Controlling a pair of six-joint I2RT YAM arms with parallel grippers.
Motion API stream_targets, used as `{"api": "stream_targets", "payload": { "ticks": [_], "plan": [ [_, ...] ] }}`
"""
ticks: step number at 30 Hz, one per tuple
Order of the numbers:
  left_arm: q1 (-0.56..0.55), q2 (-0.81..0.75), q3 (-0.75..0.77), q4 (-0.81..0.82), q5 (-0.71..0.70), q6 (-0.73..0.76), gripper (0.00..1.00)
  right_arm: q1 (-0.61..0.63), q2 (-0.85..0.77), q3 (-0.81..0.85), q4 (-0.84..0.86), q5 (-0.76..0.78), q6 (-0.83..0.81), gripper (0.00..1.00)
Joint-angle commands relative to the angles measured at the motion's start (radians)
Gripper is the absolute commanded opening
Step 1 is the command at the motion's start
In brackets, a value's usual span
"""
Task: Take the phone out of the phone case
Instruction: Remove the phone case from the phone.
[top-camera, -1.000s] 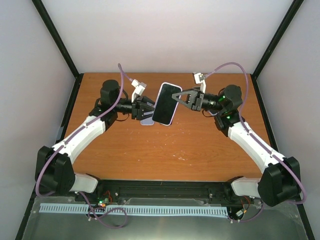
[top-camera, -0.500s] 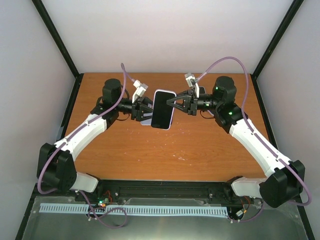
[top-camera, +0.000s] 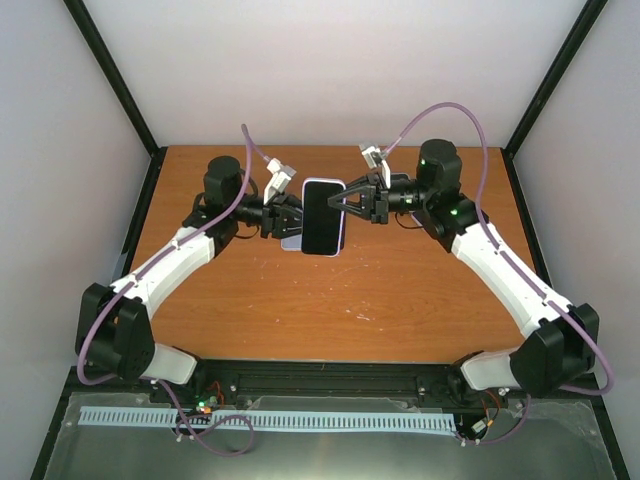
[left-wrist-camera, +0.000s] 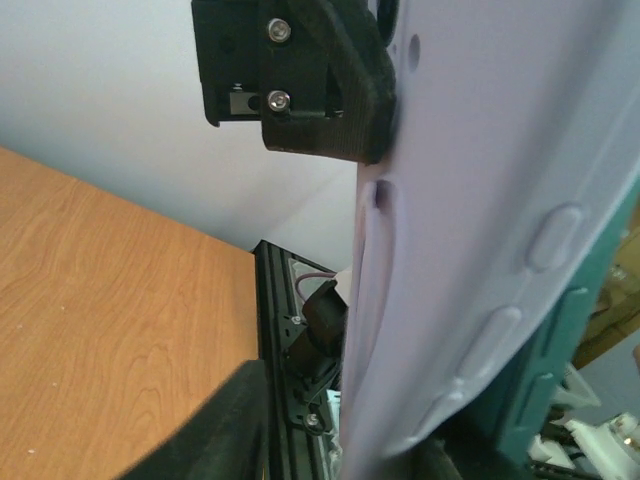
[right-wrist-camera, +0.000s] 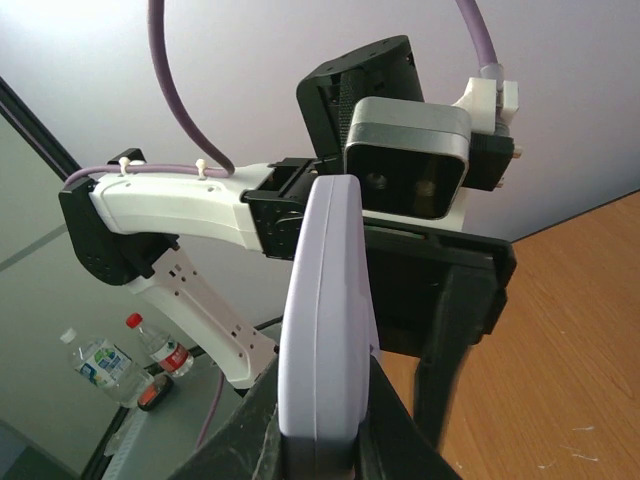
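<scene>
The phone (top-camera: 323, 215), dark screen tilted toward the front, sits in its lavender phone case (top-camera: 290, 243) and is held in the air above the table's far half. My right gripper (top-camera: 341, 203) is shut on the case's right edge; in the right wrist view the case (right-wrist-camera: 325, 310) stands edge-on, pinched between the two black fingers of that gripper (right-wrist-camera: 325, 440). My left gripper (top-camera: 289, 220) is at the case's left edge. In the left wrist view the case's back (left-wrist-camera: 480, 200) runs between the jaws of the left gripper (left-wrist-camera: 340, 450), with a gap to the left finger (left-wrist-camera: 225, 430).
The wooden table (top-camera: 330, 300) lies below the held phone. White walls and a black frame post (left-wrist-camera: 285, 330) close the cell. Each arm's wrist camera (right-wrist-camera: 405, 150) is close to the other's fingers. Bottles (right-wrist-camera: 95, 360) stand outside the cell.
The right arm has swung left and brought the phone squarer to the left gripper. The left jaws have narrowed around the case's left edge.
</scene>
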Motion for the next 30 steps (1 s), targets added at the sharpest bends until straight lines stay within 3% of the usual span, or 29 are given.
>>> {"api": "stream_targets", "payload": {
  "ticks": [1, 7, 10, 15, 22, 26, 30],
  "plan": [
    [-0.045, -0.039, 0.060, 0.056, -0.140, -0.081, 0.26, 0.089, 0.103, 0.002, -0.211, -0.164, -0.154, 0.03],
    [0.003, -0.063, -0.009, 0.157, -0.151, -0.190, 0.04, 0.031, 0.132, 0.030, -0.228, -0.164, -0.169, 0.03],
    [0.015, -0.068, -0.025, 0.175, -0.157, -0.227, 0.01, 0.007, 0.148, 0.062, -0.254, -0.155, -0.182, 0.06],
    [0.078, -0.067, -0.085, 0.260, -0.206, -0.360, 0.01, -0.049, 0.164, 0.123, -0.298, -0.106, -0.180, 0.27],
    [0.112, -0.062, -0.144, 0.304, -0.271, -0.482, 0.01, -0.099, 0.137, 0.202, -0.384, 0.040, -0.253, 0.74],
    [0.123, -0.053, -0.131, 0.205, -0.358, -0.489, 0.01, -0.110, 0.113, 0.240, -0.463, 0.184, -0.344, 0.80],
    [0.127, -0.031, -0.073, -0.008, -0.506, -0.485, 0.01, -0.105, 0.068, 0.209, -0.468, 0.334, -0.407, 0.83]
  ]
}}
